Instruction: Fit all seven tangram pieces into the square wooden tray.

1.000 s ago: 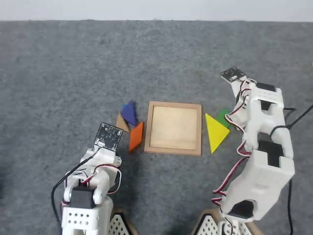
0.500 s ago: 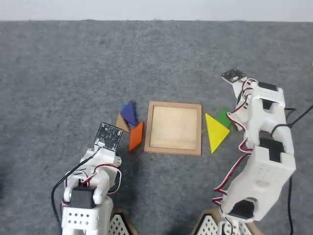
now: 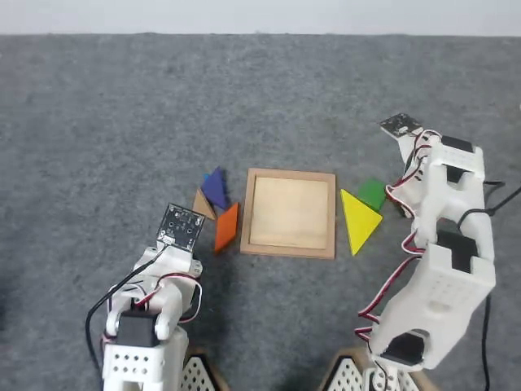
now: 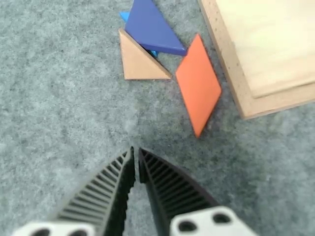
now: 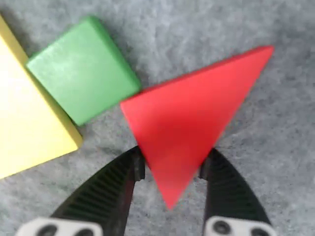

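Hand [image 5: 172, 163] (right) low, seemingly pinching red triangle [image 5: 194, 115] corner.

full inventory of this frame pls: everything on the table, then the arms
wooden tray: 1, light wood, table centre, no pieces in it
yellow triangle: 1, yellow, right of tray
green square: 1, green, against yellow triangle, on its side away from the tray
red triangle: 1, red, next to green square
orange parallelogram: 1, orange, left of tray
dark blue triangle: 1, dark blue, left of tray
tan triangle: 1, tan, beside dark blue triangle
light blue piece: 1, light blue, mostly under dark blue triangle
table: 1, grey carpet
left gripper: 1, black fingers shut, empty, near orange parallelogram
right gripper: 1, black fingers against red triangle's edges
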`<move>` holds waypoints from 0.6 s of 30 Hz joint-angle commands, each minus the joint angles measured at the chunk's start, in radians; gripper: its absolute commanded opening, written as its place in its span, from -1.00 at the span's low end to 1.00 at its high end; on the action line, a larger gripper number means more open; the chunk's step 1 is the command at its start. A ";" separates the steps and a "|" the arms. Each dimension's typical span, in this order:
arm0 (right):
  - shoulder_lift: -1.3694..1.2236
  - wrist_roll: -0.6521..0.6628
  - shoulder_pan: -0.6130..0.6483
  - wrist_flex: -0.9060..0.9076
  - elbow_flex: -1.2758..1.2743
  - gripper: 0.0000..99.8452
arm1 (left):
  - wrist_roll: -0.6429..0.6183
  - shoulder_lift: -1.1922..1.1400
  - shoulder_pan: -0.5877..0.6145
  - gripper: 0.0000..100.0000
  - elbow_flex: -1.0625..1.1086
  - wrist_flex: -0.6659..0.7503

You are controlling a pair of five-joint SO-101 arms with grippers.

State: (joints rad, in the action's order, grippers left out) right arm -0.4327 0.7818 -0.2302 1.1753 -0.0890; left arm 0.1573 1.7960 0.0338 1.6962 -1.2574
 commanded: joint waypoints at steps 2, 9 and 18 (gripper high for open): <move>0.008 -0.040 -0.031 0.035 0.002 -0.87 | -0.008 0.017 0.003 -0.97 -0.012 -0.003; 0.077 -0.038 -0.265 -0.028 0.003 -0.84 | -0.008 0.017 0.003 -0.97 -0.012 -0.003; 0.173 -0.101 -0.427 -0.051 0.002 -0.83 | -0.008 0.017 0.003 -0.97 -0.012 -0.003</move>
State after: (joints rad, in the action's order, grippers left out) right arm -0.3514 0.7388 -0.6552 1.1170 -0.1089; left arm 0.1573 1.7960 0.0338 1.6962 -1.2574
